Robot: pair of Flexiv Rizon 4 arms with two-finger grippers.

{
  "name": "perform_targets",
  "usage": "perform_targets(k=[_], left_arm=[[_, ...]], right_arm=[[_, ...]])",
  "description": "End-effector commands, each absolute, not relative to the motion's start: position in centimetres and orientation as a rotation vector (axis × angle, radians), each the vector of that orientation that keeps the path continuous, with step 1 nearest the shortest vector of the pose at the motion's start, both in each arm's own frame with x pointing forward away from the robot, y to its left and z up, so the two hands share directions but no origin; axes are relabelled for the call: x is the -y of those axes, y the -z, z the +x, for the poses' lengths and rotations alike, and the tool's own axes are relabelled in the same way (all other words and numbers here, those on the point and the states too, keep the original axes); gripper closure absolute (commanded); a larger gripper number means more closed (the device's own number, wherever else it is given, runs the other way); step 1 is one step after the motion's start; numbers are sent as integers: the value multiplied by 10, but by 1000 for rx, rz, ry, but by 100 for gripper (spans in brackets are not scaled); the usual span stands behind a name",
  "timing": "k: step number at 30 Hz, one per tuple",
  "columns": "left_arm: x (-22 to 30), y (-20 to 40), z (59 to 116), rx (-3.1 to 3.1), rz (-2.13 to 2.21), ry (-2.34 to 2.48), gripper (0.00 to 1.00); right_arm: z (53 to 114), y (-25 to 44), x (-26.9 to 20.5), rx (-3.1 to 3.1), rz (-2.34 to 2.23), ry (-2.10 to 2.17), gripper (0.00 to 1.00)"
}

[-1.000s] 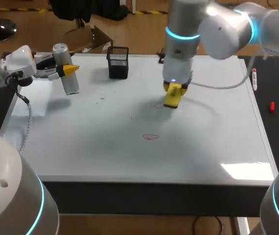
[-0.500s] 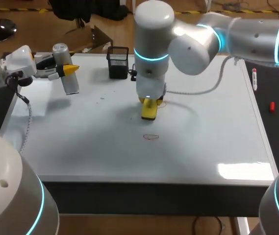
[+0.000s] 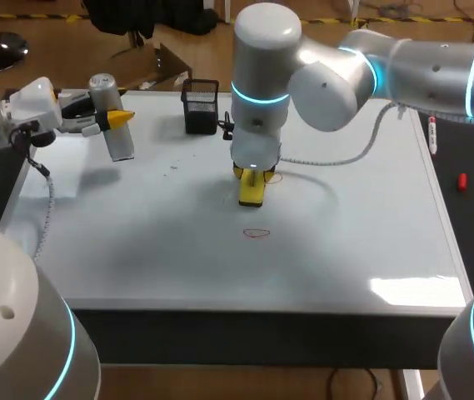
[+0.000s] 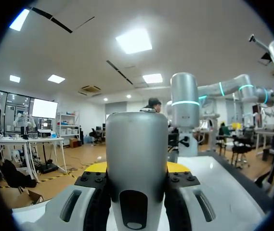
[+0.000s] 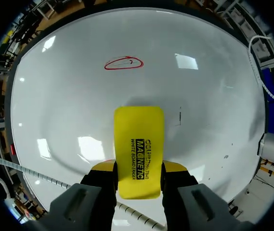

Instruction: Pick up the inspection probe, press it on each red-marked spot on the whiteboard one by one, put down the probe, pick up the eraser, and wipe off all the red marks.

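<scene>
Head view: right tool (image 3: 251, 188) clamps a yellow rectangular eraser (image 5: 139, 144) at the middle of the white whiteboard surface (image 3: 361, 225), near a red oval mark (image 3: 256, 234); left tool (image 3: 113, 119) grips an upright silver cylindrical probe (image 3: 121, 145) at the far left.

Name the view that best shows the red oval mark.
Right wrist view: the red oval mark lies clear ahead of the eraser. Head view shows it small and faint; left wrist view misses it.
</scene>
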State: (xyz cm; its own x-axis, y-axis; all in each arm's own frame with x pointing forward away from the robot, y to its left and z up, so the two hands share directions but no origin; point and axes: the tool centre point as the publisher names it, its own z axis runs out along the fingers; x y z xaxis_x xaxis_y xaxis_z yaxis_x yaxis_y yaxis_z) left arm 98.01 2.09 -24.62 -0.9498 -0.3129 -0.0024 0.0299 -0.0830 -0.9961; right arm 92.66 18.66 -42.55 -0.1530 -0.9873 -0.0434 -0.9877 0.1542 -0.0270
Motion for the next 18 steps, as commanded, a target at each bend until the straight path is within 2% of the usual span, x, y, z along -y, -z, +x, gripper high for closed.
perform_targets(k=[1,18], left_arm=[[-20,245,979,-1948,-313,2125,100],[-20,245,979,-1948,-313,2125,100]], right_arm=[[928,427,-182,-2342,-2014,-18,100],[935,439,-152,-2346,-2034,-8,100]])
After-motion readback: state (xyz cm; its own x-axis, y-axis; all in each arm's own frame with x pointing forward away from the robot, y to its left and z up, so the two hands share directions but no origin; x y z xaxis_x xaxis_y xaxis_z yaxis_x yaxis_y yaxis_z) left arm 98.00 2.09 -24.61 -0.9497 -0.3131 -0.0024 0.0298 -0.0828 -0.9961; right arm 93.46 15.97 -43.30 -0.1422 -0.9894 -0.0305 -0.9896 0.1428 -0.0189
